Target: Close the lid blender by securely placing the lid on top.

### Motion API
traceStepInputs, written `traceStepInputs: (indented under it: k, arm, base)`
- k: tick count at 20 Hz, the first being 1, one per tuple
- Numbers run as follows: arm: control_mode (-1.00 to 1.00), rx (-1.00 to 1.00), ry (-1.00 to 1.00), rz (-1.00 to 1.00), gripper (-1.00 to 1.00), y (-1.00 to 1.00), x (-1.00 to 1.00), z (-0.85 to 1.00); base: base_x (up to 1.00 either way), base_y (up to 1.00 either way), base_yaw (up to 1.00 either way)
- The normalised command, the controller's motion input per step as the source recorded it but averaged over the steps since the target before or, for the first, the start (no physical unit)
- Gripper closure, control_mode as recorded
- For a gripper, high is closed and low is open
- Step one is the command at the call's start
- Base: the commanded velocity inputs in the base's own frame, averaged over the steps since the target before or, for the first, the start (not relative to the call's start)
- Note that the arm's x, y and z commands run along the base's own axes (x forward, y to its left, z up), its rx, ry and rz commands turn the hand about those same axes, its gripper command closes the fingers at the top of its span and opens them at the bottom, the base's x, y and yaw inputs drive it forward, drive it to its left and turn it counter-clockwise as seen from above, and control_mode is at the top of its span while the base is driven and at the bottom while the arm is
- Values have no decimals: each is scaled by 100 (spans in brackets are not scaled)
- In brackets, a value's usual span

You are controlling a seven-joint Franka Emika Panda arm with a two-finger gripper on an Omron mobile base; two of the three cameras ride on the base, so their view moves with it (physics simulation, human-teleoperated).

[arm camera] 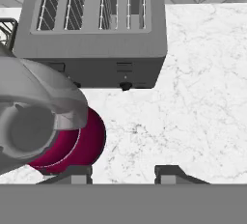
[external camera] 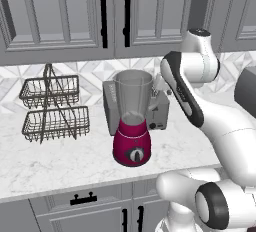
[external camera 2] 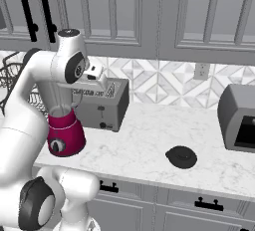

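The blender point(external camera: 132, 126) stands on the counter, its magenta base point(external camera 2: 65, 136) with a grey dial facing forward and its clear jar point(external camera: 133, 95) open at the top. The black round lid point(external camera 2: 182, 156) lies flat on the counter well to the right of the blender, past the toaster. My gripper point(external camera 2: 105, 86) hangs above the counter in front of the toaster, just right of the jar and far from the lid. In the hand view the gripper point(arm camera: 120, 174) is open with nothing between its tips, and the jar point(arm camera: 34, 121) lies to the left.
A boxy grey toaster point(external camera: 160, 108) stands right behind the blender. A two-tier wire basket point(external camera: 52, 108) is at the counter's left. A grey toaster oven point(external camera 2: 239, 118) sits at the far right. Wall cabinets point(external camera: 60, 16) hang overhead.
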Motion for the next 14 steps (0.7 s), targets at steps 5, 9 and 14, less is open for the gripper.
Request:
traceStepInputs:
  k: [5,9,14]
  arm:
    - [-100,-4,0,0,-100,2,-9,-4]
    - [-100,-1,3,-20,-100,-22,-45,-40]
    - [-100,-1,0,-16,-100,-96,-35,-47]
  base:
    - [0,0,0]
    - [0,0,0]
    - [0,0,0]
